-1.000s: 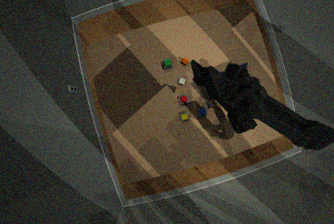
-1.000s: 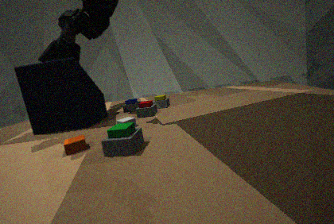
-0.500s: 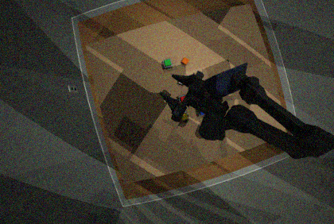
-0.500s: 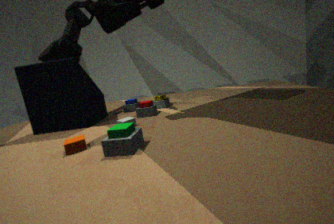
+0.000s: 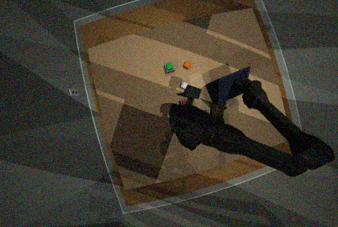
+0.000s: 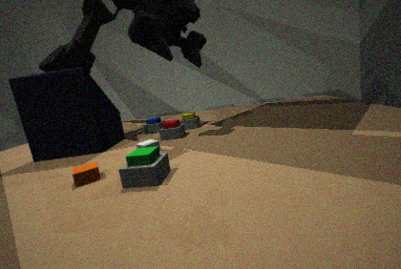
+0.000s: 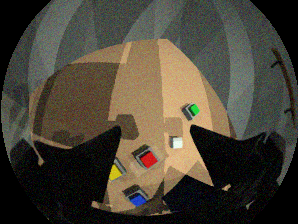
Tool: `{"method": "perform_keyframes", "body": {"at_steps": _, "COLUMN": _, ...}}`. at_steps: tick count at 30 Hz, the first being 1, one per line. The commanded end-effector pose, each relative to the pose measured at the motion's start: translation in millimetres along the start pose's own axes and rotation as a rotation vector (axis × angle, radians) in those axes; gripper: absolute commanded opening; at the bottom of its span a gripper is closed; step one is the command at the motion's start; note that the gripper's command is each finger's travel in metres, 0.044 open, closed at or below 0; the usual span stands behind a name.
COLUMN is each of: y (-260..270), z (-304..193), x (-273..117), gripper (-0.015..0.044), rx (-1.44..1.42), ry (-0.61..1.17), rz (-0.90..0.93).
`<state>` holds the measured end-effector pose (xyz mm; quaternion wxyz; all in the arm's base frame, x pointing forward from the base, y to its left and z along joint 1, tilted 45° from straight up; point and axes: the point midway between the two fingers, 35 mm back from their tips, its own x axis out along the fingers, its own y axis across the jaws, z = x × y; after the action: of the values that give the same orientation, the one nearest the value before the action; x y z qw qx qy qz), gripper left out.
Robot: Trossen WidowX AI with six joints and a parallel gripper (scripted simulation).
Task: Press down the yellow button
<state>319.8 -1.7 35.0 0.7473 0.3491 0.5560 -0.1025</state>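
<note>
The yellow button (image 6: 189, 115) (image 7: 115, 171) sits on a grey base behind the red button in the exterior view. In the wrist view it is low left of centre, its left part hidden by a finger. In the top view the arm hides it. My gripper (image 6: 185, 62) (image 7: 157, 129) is open and empty, high above the table, touching no button. In the top view the gripper (image 5: 177, 100) is over the red button's area.
The red button (image 5: 183, 102) (image 6: 171, 124) (image 7: 148, 159) and blue button (image 6: 154, 120) (image 7: 138, 200) are near the yellow one. Farther off are a white block (image 5: 183, 85) (image 6: 148, 144) (image 7: 177, 143), a green button (image 5: 169, 66) (image 6: 143, 155) (image 7: 194, 110) and an orange block (image 5: 187, 64) (image 6: 86, 174). A large dark box (image 6: 67, 111) stands beside them.
</note>
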Motion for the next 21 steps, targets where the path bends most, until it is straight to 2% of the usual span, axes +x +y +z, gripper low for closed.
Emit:
{"method": "perform_keyframes", "body": {"at_steps": 1, "y": 56.9, "z": -61.7, "x": -22.5, "gripper": 0.04, "rx": -0.429, "ry": 0.489, "rz": 0.273}}
{"method": "perform_keyframes", "body": {"at_steps": 5, "y": 69.9, "z": -72.2, "x": -32.7, "gripper": 0.04, "rx": -0.491, "ry": 0.569, "rz": 0.362}}
{"method": "perform_keyframes", "body": {"at_steps": 20, "y": 70.0, "z": -72.4, "x": -32.8, "gripper": 0.04, "rx": -0.492, "ry": 0.57, "rz": 0.363}}
{"method": "perform_keyframes", "body": {"at_steps": 21, "y": 70.6, "z": -73.7, "x": -30.7, "gripper": 0.0374, "rx": -0.492, "ry": 0.57, "rz": 0.363}}
